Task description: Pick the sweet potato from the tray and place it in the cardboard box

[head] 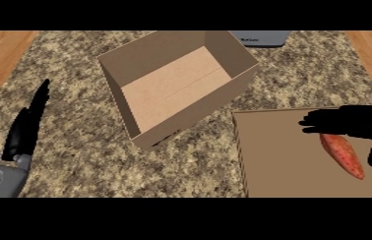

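Note:
An orange-red sweet potato (343,156) lies on the flat brown tray (283,155) at the right, its long axis running from upper left to lower right. My right hand (341,120) hovers over its upper end, fingers pointing left and spread, not curled round it. The open cardboard box (178,84) stands at the centre, turned at an angle, with nothing inside. My left hand (25,123) rests at the far left edge, fingers straight and pointing up.
The counter is speckled granite (80,160) with wooden strips along both sides. A grey appliance (262,37) sits at the back, just behind the box's far corner.

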Controlling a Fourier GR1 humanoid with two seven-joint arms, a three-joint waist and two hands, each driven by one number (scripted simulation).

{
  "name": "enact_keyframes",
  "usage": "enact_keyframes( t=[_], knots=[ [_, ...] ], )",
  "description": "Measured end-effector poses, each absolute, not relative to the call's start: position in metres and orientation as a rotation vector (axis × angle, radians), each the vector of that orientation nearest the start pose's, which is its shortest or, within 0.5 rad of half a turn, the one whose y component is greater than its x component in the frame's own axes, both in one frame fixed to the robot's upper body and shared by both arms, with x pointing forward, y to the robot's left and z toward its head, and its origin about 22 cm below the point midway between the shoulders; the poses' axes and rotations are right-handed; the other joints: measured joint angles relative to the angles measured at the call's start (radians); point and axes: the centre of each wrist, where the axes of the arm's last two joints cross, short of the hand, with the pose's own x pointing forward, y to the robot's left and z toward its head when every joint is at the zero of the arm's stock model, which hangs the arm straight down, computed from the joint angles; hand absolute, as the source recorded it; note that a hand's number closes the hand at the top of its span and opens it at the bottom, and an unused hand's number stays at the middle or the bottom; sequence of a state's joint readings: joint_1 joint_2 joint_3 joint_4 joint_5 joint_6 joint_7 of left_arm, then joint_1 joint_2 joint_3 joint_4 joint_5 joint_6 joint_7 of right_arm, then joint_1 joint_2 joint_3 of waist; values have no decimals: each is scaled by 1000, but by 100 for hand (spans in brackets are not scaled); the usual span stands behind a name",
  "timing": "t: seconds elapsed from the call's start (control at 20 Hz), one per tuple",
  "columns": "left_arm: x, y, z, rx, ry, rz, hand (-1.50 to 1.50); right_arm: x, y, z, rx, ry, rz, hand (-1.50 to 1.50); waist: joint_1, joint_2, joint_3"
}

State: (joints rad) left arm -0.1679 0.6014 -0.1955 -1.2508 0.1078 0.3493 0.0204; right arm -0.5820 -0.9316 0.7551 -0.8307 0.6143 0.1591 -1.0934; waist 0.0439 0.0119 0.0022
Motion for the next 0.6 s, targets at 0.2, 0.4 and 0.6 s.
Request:
enact_keyframes(
  t=[0.2, 0.4, 0.6],
  knots=[
    [273, 351, 15, 619, -1391, -237, 0, 328, -412, 56, 51, -1286, 2099, -150, -4, -1, 0],
    [278, 352, 20, 621, -1390, -232, 0, 327, -409, 52, 92, -1304, 2110, -150, -12, -2, 0],
    [275, 356, 20, 631, -1379, -229, 0, 323, -410, 56, 118, -1318, 2123, -150, -18, -5, -1]
  ],
)
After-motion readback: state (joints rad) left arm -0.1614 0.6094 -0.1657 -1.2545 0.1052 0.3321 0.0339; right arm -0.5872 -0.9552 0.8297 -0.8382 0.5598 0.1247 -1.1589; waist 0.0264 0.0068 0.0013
